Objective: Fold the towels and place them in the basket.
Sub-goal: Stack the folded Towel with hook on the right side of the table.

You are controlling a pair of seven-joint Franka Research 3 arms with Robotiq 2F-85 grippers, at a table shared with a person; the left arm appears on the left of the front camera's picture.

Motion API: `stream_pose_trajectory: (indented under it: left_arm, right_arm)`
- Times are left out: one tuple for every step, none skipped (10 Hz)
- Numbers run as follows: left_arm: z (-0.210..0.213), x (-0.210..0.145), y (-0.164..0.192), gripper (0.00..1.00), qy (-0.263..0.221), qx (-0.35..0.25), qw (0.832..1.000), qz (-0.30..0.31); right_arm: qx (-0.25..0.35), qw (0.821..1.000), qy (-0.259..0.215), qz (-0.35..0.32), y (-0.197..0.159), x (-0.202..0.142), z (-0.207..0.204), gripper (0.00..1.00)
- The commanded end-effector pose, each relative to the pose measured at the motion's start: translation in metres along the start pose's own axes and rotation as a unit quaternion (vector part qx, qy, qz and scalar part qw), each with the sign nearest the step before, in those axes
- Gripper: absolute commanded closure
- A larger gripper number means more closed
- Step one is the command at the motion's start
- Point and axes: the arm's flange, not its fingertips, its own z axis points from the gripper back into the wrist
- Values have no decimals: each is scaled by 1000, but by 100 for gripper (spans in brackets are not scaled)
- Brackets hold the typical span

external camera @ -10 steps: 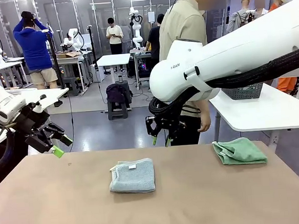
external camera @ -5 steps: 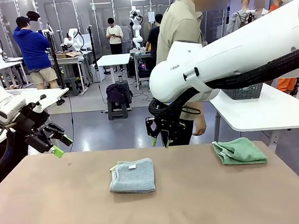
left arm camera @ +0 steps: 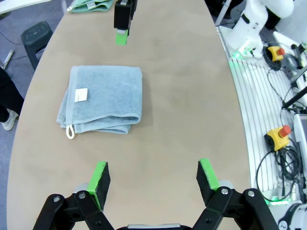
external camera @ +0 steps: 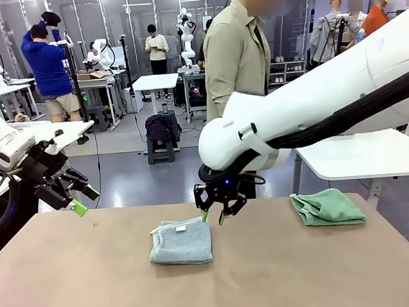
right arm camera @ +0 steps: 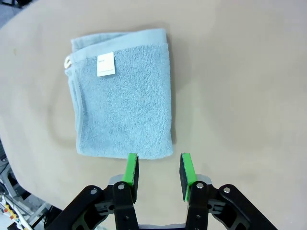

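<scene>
**Right gripper drops in over the folded blue-grey towel**

Over the last second the right gripper [external camera: 213, 217] has moved left and down in the front view, from above the far edge of the desk [external camera: 94, 287] to just over the far right corner of the blue-grey towel [external camera: 182, 241] at the centre of the frame. Its jaws stand partly apart with nothing between them; in the right wrist view the green pads [right arm camera: 131, 175] hang just past the towel's near edge at the bottom of the picture, not yet touching the cloth.

The left gripper [external camera: 78, 201] has not shifted: it stays at the left of the front view, raised off the desk, jaws wide and empty. Its wrist view shows the towel lying in the upper left.

That towel is already folded into a neat rectangle, label up, loop at one corner. The mint green towel [external camera: 327, 207] lies loosely folded at the right of the frame, untouched. The person [external camera: 236, 53] has stepped leftward behind the desk.

The approach suggests a pick-up of the folded towel comes next.
</scene>
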Motion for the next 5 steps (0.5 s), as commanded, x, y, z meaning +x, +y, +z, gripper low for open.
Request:
stream_pose_trajectory:
  left_arm:
    - [1, 0, -1, 8, 4, 0, 1000, -4]
    - [1, 0, -1, 8, 4, 0, 1000, -4]
    - [1, 0, -1, 8, 4, 0, 1000, -4]
    - [1, 0, -1, 8, 4, 0, 1000, -4]
    - [1, 0, -1, 8, 4, 0, 1000, -4]
  right_arm:
    - [15, 1000, -20, 1, -2, -6, -23, 55]
    - [11, 999, -33, -1, -3, -6, -36, 55]
    - [2, 998, -56, -2, -4, -4, -47, 55]
    - [7, 998, -64, 3, -5, -2, -55, 55]
    - [8, 997, -76, 8, -4, 1, -60, 55]
